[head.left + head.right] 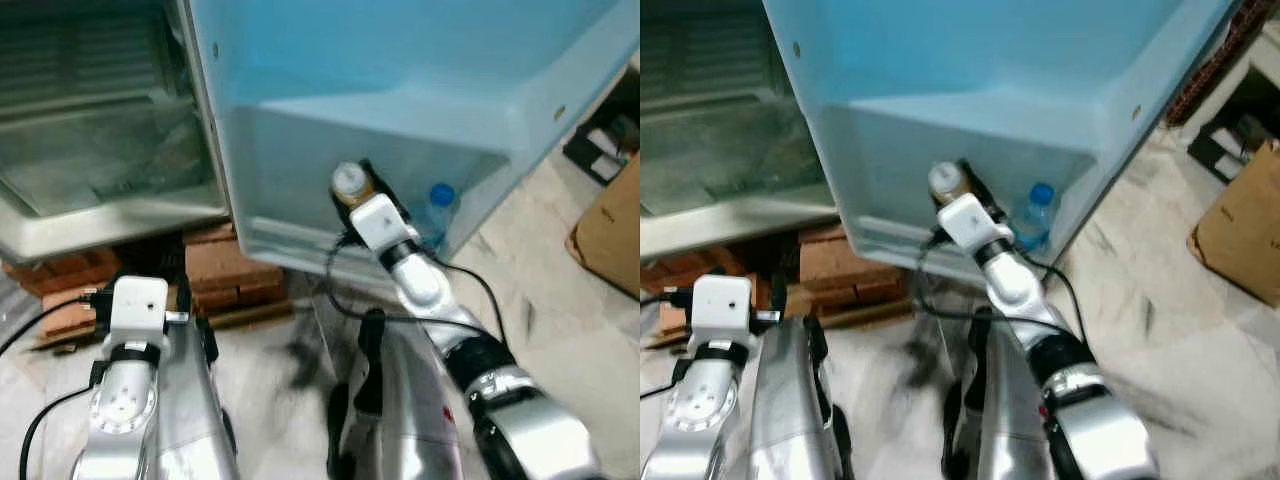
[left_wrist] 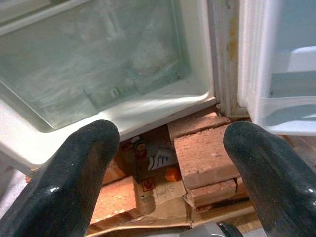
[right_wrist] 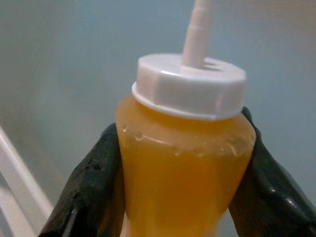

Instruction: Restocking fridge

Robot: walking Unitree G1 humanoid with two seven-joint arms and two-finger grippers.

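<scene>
Open fridge door, right gripper clamping amber bottle, bricks underneath

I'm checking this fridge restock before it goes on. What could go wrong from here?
1. The right gripper holds the orange squeeze bottle by its sides just under the white cap; it might slip or tip on release.
2. A blue-capped water bottle already stands in the door shelf close beside it and could be knocked.
3. The fridge rests on stacked bricks, so a push on the door might rock it.
</scene>
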